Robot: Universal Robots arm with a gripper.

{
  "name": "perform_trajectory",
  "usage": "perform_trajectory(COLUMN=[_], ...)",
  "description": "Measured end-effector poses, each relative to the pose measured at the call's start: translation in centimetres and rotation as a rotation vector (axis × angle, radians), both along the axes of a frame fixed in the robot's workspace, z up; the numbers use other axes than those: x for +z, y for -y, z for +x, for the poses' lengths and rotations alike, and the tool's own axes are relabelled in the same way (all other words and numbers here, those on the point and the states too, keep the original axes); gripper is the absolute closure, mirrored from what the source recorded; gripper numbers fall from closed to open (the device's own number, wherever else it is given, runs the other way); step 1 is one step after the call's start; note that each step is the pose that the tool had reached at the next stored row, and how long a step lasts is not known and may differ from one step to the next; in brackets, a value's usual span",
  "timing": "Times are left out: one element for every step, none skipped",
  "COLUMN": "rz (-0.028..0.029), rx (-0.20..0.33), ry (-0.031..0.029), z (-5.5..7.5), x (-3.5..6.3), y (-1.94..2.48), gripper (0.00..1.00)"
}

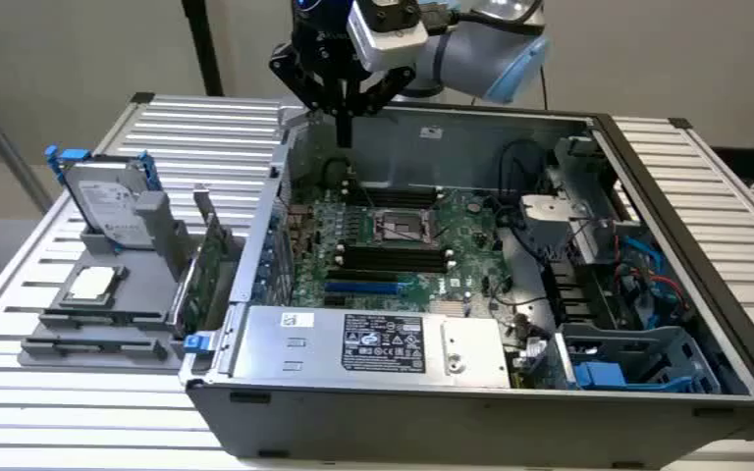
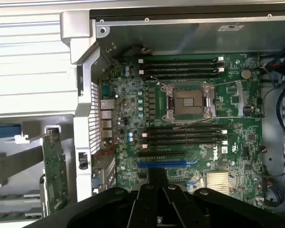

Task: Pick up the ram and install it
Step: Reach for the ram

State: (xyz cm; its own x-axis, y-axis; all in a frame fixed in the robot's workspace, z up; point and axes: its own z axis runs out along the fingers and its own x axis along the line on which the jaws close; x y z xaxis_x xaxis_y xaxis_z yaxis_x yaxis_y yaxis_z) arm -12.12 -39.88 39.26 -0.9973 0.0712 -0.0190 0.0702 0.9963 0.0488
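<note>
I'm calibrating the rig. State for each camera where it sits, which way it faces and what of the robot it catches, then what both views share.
Exterior view: off the arm, raised beyond the near wall of the open computer case, looking down at a slant into it; the arm and gripper hang over the far wall.
Wrist view: on the wrist, looking straight down on the motherboard; the gripper's dark body shows.
Shared: the motherboard, its processor socket, the blue slot, the green card outside the case.
</note>
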Motion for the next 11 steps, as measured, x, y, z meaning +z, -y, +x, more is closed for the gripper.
perform_trajectory(rz=[0.0,0.0,0.0,0.0,0.0,0.0,0.0,-0.0001,0.0,0.0,0.0], rx=[0.0,0.0,0.0,0.0,0.0,0.0,0.0,0.0,0.0,0.0,0.0], ry=[0.0,0.0,0.0,0.0,0.0,0.0,0.0,0.0,0.0,0.0,0.0], z=[0.0,0.0,0.0,0.0,0.0,0.0,0.0,0.0,0.0,0.0,0.0], x=[0.0,0.0,0.0,0.0,0.0,0.0,0.0,0.0,0.0,0.0,0.0], y=[0.0,0.0,0.0,0.0,0.0,0.0,0.0,0.0,0.0,0.0,0.0], gripper=[1.0,1.0,1.0,1.0,1.0,1.0,1.0,1.0,1.0,1.0,1.0])
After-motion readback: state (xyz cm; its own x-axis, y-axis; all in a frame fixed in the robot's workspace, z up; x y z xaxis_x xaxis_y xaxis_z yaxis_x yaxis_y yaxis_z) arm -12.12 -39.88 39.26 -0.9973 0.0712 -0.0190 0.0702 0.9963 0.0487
